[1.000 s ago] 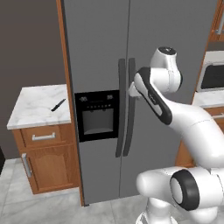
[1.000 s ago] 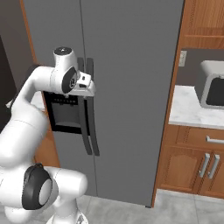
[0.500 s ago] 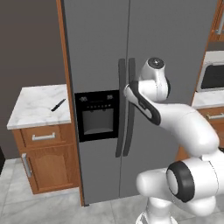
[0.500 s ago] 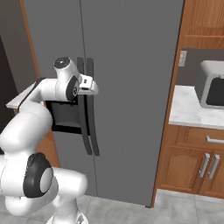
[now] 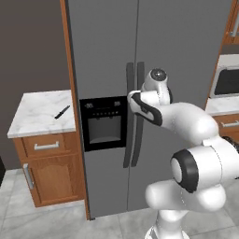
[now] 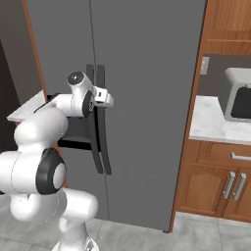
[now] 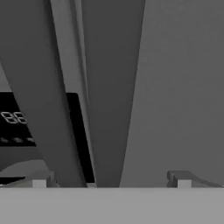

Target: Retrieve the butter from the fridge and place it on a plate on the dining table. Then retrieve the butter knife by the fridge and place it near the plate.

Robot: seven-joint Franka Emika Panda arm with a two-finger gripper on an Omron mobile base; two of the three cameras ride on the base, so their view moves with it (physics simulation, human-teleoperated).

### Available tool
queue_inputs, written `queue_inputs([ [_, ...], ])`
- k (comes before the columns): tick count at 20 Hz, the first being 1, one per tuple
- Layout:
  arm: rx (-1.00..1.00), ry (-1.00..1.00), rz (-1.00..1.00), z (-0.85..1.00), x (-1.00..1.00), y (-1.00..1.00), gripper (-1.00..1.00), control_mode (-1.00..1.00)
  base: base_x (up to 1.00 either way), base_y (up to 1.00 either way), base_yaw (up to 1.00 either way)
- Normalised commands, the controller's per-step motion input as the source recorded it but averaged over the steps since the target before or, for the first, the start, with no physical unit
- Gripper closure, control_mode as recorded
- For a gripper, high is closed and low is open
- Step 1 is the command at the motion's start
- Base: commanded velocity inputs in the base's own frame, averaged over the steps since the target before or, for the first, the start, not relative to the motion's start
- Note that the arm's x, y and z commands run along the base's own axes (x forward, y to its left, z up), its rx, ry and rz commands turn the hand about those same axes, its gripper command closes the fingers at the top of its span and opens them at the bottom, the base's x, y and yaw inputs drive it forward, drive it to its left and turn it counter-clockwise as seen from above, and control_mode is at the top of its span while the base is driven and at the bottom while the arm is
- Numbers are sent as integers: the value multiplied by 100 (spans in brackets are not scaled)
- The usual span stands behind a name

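Grey fridge (image 5: pixel 186 56) fills centre of both base views, 2 doors shut, 2 long dark vertical handles (image 5: pixel 135 116) side by side at the door seam. Black dispenser panel (image 5: pixel 103 122) on left door, just left of handles. Gripper (image 7: pixel 111 179) is right at the handles, about dispenser height; in hand view the 2 fingertips (image 7: pixel 181 179) stand wide apart w/ the handles rising between them, right-door handle (image 7: pixel 111 87) in the middle. Jaws fully spread, holding nothing; can't tell if a pad touches a handle. In right base view the hand (image 6: pixel 104 96) sits against the handles, arm folded in front of dispenser. Butter knife (image 5: pixel 62 112), small dark sliver, lies diagonally on marble counter (image 5: pixel 37 116) left of fridge, near counter's fridge-side edge, well apart from gripper. Wood cabinet w/ drawer (image 5: pixel 46 147) under that counter. Right of fridge: wood cabinets (image 6: pixel 218 181), marble counter (image 6: pixel 215 125) w/ microwave (image 6: pixel 238 100) on it.
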Motion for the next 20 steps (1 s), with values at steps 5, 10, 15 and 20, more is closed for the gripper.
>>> queue_inputs([
  [5, 7, -3, 1, -1, 36, -8, -100, -100, 0, 0, 0],
  [10, 0, -10, 0, -9, 30, 0, -100, -100, 0, 0, 0],
  [15, 0, -7, 0, -24, 45, 0, -100, -100, 0, 0, 0],
  [20, 1, 0, 0, -12, 60, 0, -100, -100, 0, 0, 0],
])
